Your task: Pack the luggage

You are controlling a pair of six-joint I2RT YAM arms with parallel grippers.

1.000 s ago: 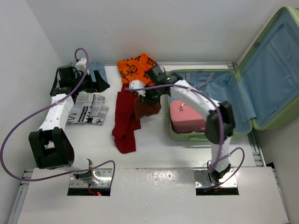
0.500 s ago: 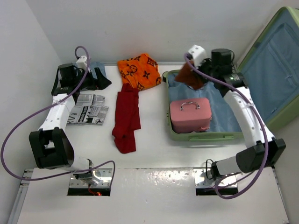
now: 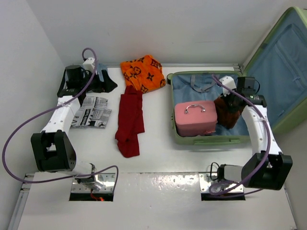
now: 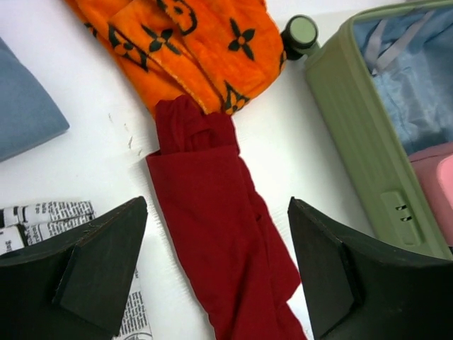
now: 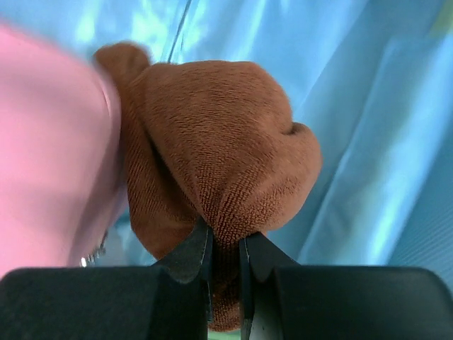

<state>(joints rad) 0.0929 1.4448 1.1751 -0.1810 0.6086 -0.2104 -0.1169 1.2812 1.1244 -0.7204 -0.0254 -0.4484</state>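
Two end effectors stood in opposite states. The right end effector [image 5: 225, 248] was clenched on a fold of a brown cloth [image 5: 219, 156] and hung inside the luggage [image 3: 211, 140]. The luggage lay open at the right side of the surface [image 3: 153, 163], with its lid raised at the far right. The cloth dangled over the light-blue lining, in the gap between the pink case [image 3: 194, 119] and the shell's right wall. It appeared to touch the case's side. Its resting place therefore seemed to lie straight below that end effector, so the next move probably called only for letting go, with no sideways travel.

The left end effector [image 4: 219, 265] was released, its jaws standing wide and holding nothing, above the red cloth [image 4: 212, 205]. That cloth's long axis ran from the orange cloth [image 4: 205, 49] toward the near edge, roughly parallel to the luggage's left wall. The jaws stood across that axis, one on each side of the cloth. The left arm was clearly the nearer to it, and from there the luggage lay to the right.
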